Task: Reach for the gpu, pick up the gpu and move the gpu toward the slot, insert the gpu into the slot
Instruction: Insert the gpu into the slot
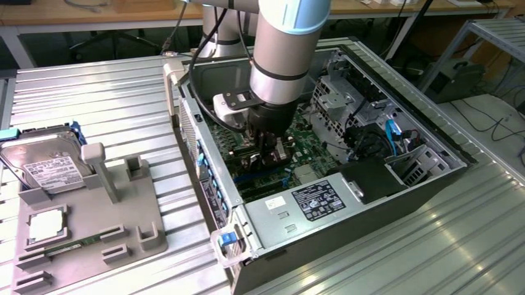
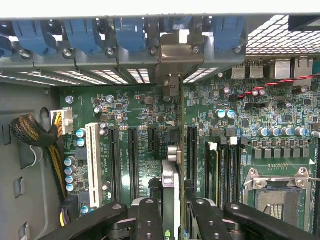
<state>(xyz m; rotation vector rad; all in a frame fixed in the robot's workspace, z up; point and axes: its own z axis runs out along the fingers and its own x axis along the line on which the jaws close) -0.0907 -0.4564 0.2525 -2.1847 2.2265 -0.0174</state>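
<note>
The gpu (image 2: pixel 172 152) is seen edge-on in the wrist view, a thin dark card standing upright over the green motherboard (image 2: pixel 140 115). Its silver bracket (image 2: pixel 175 52) lies against the case's rear wall, under the blue clips. My gripper (image 2: pixel 172 207) is shut on the card, one black finger (image 2: pixel 150 220) on each side. In the exterior view the gripper (image 1: pixel 269 153) is deep inside the open case with the gpu (image 1: pixel 281 152) just above the board. A blue strip of the slot (image 1: pixel 258 180) shows beside the card. I cannot tell if the card's edge is seated in it.
Black slots (image 2: pixel 132 160) and a white slot (image 2: pixel 92 160) lie beside the card, and the silver CPU socket (image 2: pixel 280 195) is further off. The power supply (image 1: pixel 316 200) and drive cage (image 1: pixel 345 98) crowd the case. A hard drive (image 1: pixel 45 163) sits on a grey fixture (image 1: pixel 98 215) outside.
</note>
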